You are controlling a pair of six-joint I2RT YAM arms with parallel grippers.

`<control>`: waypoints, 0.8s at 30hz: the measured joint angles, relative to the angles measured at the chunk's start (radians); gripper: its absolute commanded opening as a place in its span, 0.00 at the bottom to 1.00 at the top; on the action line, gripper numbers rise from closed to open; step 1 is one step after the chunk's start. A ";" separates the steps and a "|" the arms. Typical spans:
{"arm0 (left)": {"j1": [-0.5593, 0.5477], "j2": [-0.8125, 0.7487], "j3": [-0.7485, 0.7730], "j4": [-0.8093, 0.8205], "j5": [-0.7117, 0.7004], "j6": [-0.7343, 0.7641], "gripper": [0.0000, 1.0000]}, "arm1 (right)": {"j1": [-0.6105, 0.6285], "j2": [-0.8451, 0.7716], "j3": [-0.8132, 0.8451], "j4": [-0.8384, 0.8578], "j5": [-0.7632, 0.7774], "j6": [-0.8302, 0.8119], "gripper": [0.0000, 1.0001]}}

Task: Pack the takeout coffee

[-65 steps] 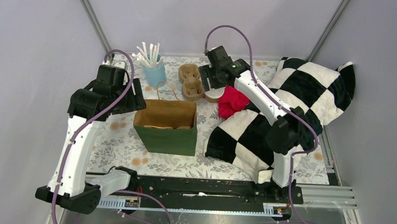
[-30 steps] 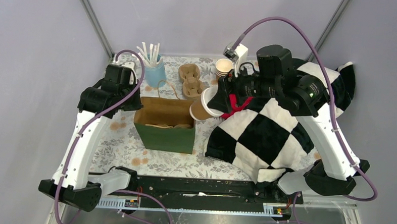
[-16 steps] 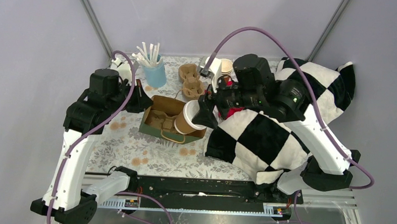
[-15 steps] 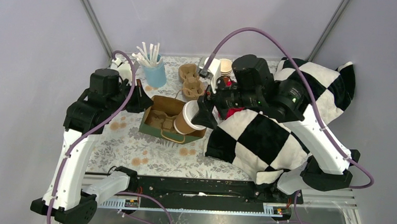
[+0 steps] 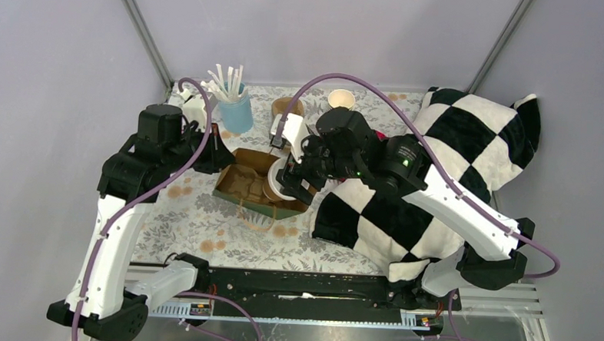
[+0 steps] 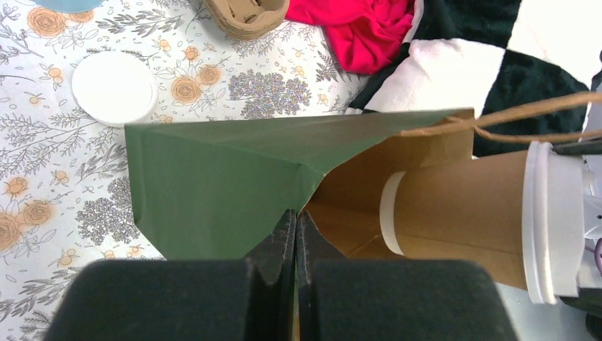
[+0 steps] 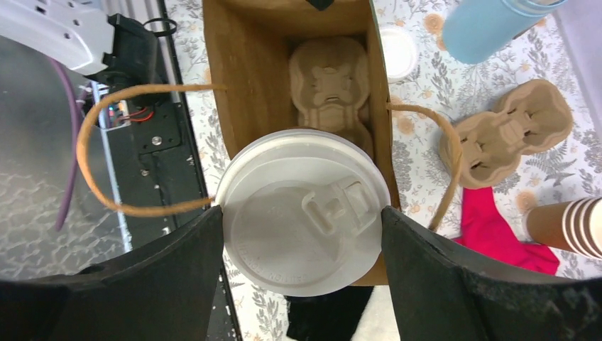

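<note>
Holding the coffee cup across its white lid in the right gripper, jaws spread wide around it. Lies on its side, base end just inside the mouth of the tipped bag, long axis pointing straight in (cardboard tray at the bottom). Pinching the bag's rim with the left gripper, clamped fully together.
</note>
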 measured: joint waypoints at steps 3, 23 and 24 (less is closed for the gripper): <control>-0.001 -0.004 0.000 0.001 0.005 0.009 0.00 | 0.006 0.000 -0.021 0.026 0.026 -0.022 0.56; -0.002 -0.225 -0.193 0.172 0.012 0.022 0.00 | 0.069 -0.001 -0.283 0.232 0.075 -0.201 0.53; -0.002 -0.255 -0.233 0.205 0.011 0.012 0.00 | 0.069 -0.001 -0.285 0.239 0.078 -0.207 0.53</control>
